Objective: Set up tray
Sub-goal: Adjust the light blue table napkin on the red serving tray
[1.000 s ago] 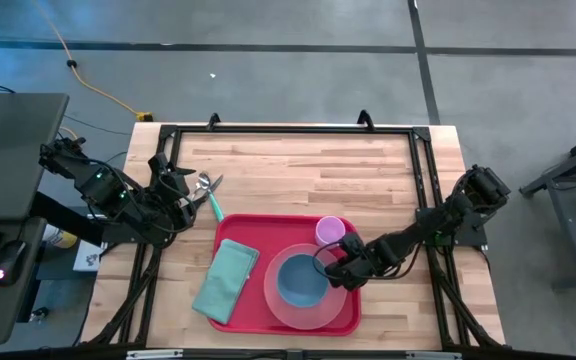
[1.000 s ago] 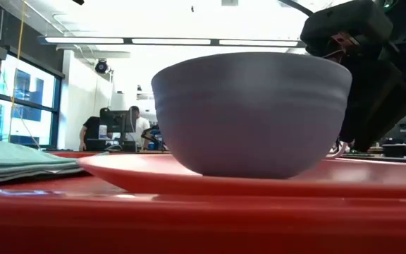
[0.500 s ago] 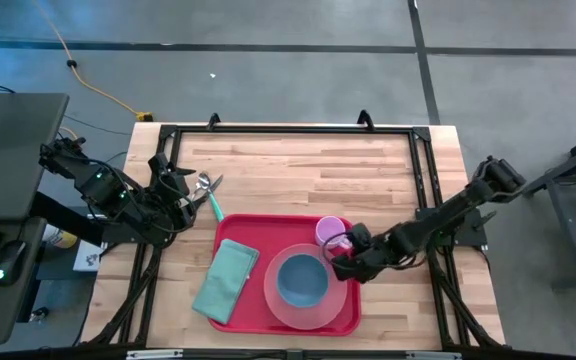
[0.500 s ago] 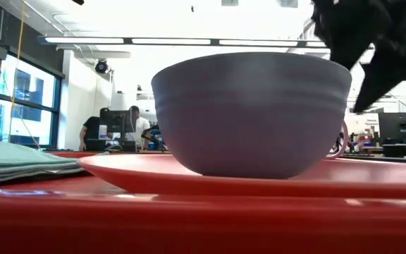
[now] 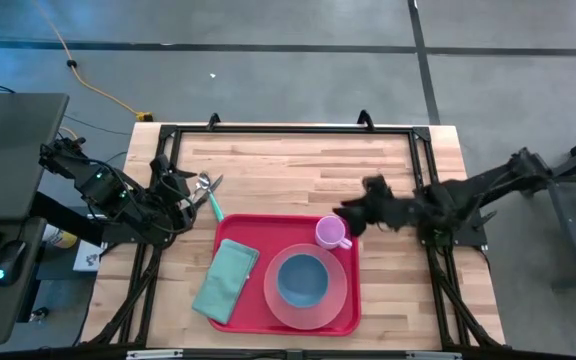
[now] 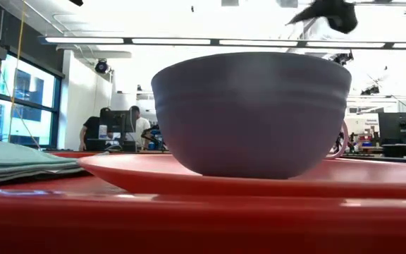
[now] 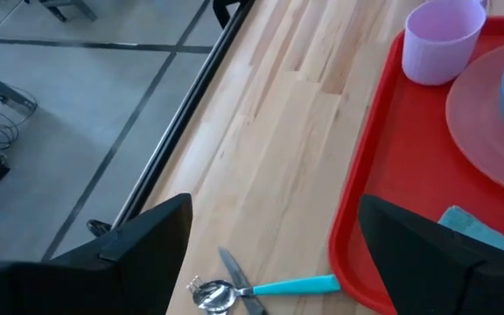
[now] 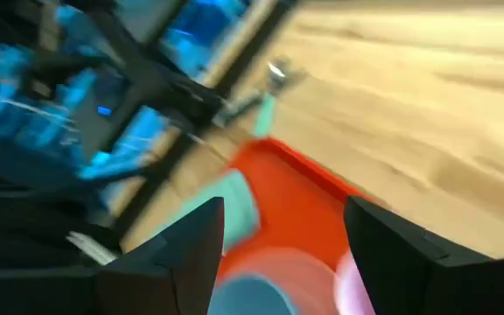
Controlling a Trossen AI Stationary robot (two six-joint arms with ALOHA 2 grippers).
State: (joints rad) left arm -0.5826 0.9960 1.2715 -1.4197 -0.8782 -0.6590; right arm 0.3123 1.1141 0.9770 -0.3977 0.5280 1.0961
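The red tray (image 5: 340,322) is lying on the wooden table (image 5: 298,165), at its near edge and about midway along its width. Taking the tray as the landmark: a round pink plate (image 5: 340,292) is sitting inside it toward its right half, and a blue bowl (image 5: 301,280) is resting upright on that plate. A pink mug (image 5: 329,233) is standing upright in the tray's far right corner, just beside the plate's rim. A folded teal cloth (image 5: 226,281) is lying in the tray's left part, 1 end reaching over the tray's near-left rim. Off the tray, just beyond its far left corner, a spoon with a teal handle (image 5: 209,198) is lying on the bare wood, and something metal is lying against its bowl end, too small to identify.

The right gripper (image 5: 353,214) is hanging above the table just beyond the tray's far right corner, close to the mug but clear of it; its 2 dark fingers (image 8: 390,254) are standing apart with nothing between them. The left gripper (image 5: 183,190) is waiting off the tray's far left corner, near the spoon, its fingers (image 7: 427,254) spread wide and gripping nothing.

In the level view across the tray, 2 people (image 6: 115,129) are showing in the room behind, well away from the tray
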